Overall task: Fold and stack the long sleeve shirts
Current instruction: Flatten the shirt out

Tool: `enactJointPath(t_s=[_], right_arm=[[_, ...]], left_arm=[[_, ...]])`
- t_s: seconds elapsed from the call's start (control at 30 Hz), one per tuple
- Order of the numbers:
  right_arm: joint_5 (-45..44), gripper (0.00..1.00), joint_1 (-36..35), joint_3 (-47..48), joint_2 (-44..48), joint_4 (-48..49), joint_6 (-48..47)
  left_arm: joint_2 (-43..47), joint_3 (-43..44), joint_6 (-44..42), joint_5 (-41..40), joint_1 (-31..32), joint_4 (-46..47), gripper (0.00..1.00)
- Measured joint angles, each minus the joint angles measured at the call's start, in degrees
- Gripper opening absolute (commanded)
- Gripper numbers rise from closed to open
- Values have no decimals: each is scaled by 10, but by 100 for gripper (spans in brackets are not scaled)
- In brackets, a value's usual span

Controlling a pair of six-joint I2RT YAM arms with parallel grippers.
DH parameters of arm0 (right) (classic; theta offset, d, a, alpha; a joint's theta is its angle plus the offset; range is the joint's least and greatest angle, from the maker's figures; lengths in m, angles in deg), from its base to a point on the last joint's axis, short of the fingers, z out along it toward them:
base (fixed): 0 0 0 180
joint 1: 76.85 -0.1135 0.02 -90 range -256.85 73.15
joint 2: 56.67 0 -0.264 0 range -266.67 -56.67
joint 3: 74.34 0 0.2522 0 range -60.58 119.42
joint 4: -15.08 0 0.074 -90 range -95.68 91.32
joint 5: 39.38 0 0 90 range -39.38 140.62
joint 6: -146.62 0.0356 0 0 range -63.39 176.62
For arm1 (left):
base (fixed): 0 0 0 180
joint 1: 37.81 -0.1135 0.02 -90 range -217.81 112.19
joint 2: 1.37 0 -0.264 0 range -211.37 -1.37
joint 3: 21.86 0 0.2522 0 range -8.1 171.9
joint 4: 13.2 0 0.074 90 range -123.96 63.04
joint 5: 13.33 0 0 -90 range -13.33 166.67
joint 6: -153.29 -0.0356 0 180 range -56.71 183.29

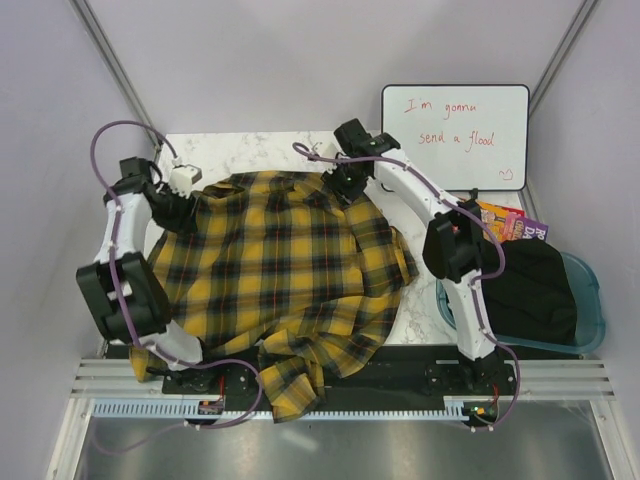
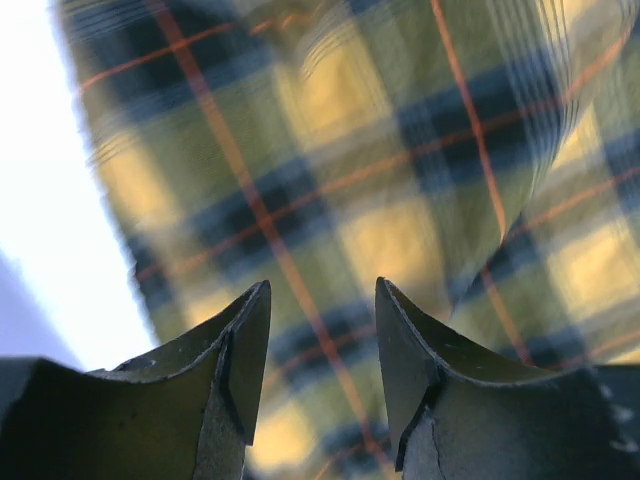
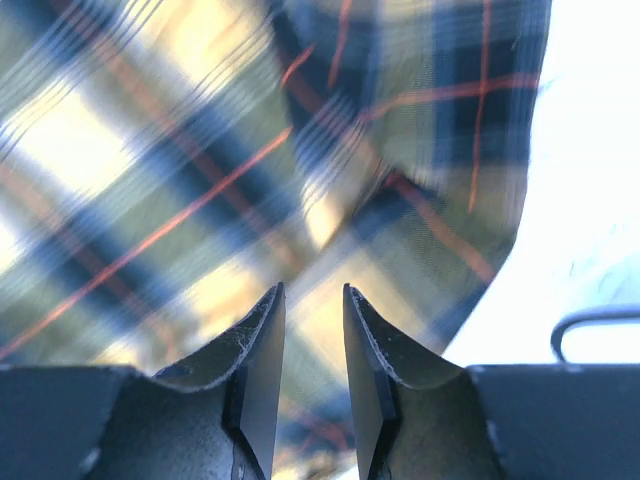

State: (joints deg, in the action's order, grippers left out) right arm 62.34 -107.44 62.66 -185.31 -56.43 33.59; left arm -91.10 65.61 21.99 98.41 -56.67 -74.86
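Plaid shirt spread out, and both wrist cams are mostly blur

Your long sleeve shirt [image 1: 290, 260] lies across the marble table [image 1: 250, 145], with its near hem hanging off the near edge, partly behind the arm bases. The left gripper [image 2: 320, 290] sits at the shirt's far-left corner, jaws apart with nothing between them, so it's released. The right gripper [image 3: 313, 290] is at the far edge, jaws about a quarter open. With blurred plaid right behind them, you can't tell if it's pinching cloth. The sleeves are hard to pick out. On the right, a black cloth [image 1: 535, 290] hides most of the blue bin [image 1: 590, 300].
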Motion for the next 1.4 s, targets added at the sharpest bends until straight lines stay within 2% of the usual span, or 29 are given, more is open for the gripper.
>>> enactJointPath(t_s=[0.13,0.27,0.47,0.5,0.57,0.63,0.73,0.77,0.83,0.87,0.9,0.93,0.97,1.0,1.1,1.2,1.4], right_arm=[[2,37,-2,44,-64,15,18],[5,37,-8,-16,-83,37,25],[8,36,-23,-126,-45,87,19],[10,36,-27,-139,-37,92,18],[12,36,-37,-178,-16,110,12],[16,36,-50,-220,9,124,7],[35,37,-82,-282,50,118,1],[49,37,-94,-294,58,104,-4],[83,48,-110,-297,64,70,-14],[101,53,-115,-292,64,56,-18],[129,65,-116,-277,64,33,-24],[149,68,-112,-256,64,14,-25],[168,70,-103,-224,62,-1,-23],[184,74,-91,-184,60,-6,-20],[209,77,-42,-50,51,35,15],[200,80,1,41,32,128,70],[149,86,15,93,-74,297,170]], left_arm=[[-98,31,59,4,25,29,59],[-149,57,95,3,25,51,60],[-160,52,94,-26,26,89,42],[-160,43,91,-31,26,93,36],[-158,3,81,-47,26,105,30],[-157,-46,67,-62,23,107,21],[-115,-97,40,-82,15,108,10],[-100,-115,31,-87,11,106,9],[-80,-151,8,-99,3,95,8],[-72,-159,-3,-99,0,89,11],[-59,-170,-21,-103,-4,78,16],[-51,-176,-38,-99,-10,62,23],[-44,-177,-51,-92,-15,46,37],[-34,-177,-67,-82,-24,25,42],[2,-162,-95,-29,-47,-25,62],[42,-124,-99,30,-51,-48,68],[52,-46,-65,113,-43,-27,74]])
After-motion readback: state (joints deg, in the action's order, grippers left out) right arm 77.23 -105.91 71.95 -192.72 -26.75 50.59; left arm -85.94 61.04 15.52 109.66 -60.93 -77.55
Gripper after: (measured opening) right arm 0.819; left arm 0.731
